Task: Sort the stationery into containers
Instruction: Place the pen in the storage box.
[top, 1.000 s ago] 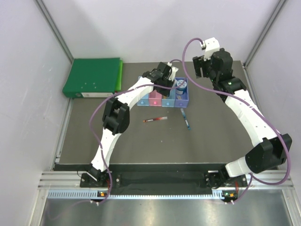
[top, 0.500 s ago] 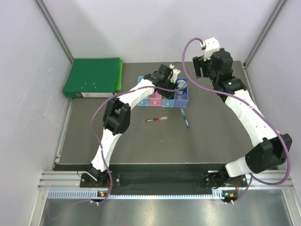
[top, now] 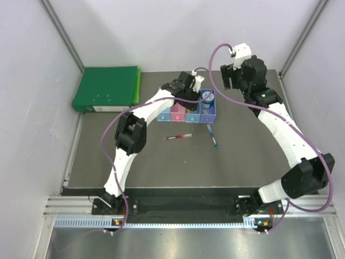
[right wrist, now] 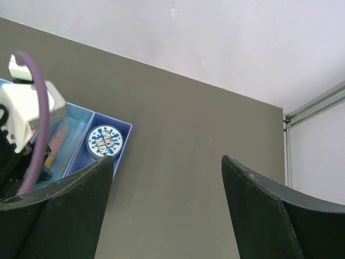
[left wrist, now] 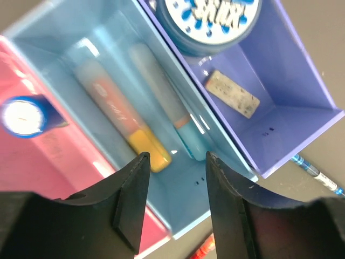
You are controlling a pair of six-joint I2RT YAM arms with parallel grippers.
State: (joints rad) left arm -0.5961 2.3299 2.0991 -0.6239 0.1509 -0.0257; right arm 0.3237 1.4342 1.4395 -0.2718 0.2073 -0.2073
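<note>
The containers [top: 209, 116] are a row of four joined bins at the back of the table. My left gripper [top: 188, 94] hovers open and empty over the third, light blue bin [left wrist: 221, 208]. That bin holds an orange-pink marker [left wrist: 119, 120] and a pale marker with a teal end [left wrist: 164, 102]. The purple bin [left wrist: 302, 81] holds the round blue tub [left wrist: 207, 21] and the pale block [left wrist: 232, 93]. The blue-white bottle [left wrist: 22, 116] stands in the pink bin. A red-blue pen [top: 178, 137] and a dark blue pen [top: 213, 136] lie on the table in front of the bins. My right gripper [top: 233, 75] is open and empty, raised to the right of the bins.
A big green binder [top: 108, 89] lies at the back left corner. White walls close in the table on the left, back and right. The right wrist view shows the tub [right wrist: 106, 141] and dark bare tabletop [right wrist: 194, 162] to its right.
My left gripper has shifted slightly back and forth over the bins. The right arm and the two pens on the table have not moved.
</note>
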